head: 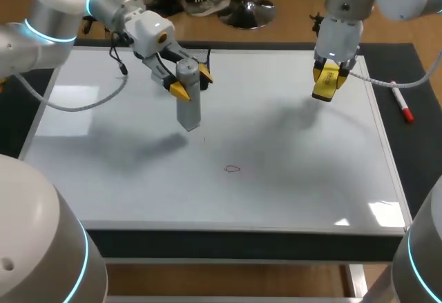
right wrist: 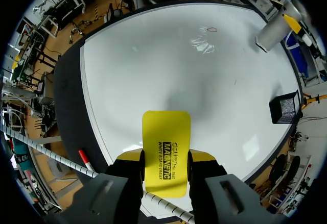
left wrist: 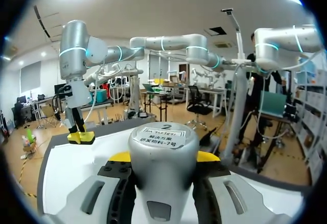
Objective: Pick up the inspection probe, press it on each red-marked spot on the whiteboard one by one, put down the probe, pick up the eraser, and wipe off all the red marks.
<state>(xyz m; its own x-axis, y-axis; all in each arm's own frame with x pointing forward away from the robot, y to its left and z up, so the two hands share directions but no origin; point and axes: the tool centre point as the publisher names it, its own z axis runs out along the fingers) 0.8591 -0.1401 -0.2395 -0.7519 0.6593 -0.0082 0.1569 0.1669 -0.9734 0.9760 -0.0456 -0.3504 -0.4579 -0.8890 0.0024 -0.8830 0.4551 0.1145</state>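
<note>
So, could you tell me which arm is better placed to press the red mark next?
Left, I'd say: the left gripper holds the probe over the board, near the red mark; the right gripper holds only the eraser.

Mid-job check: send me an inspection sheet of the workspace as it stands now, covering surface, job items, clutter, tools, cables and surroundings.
Surface: flat white whiteboard on a dark mat; one small red loop mark near its middle.
Job's things: grey cylindrical probe held upright over the board, contact unclear; yellow rectangular eraser held above the board's far right part.
Clutter: white marker pen with red cap on the mat, right of the board; black mesh box at the board's far edge.
Tools: left tool shut on the probe; right tool shut on the eraser.
Cables: grey cable looping over the board's left side; white cable beside the right tool.
Surroundings: nothing seen reaching over the table.
</note>
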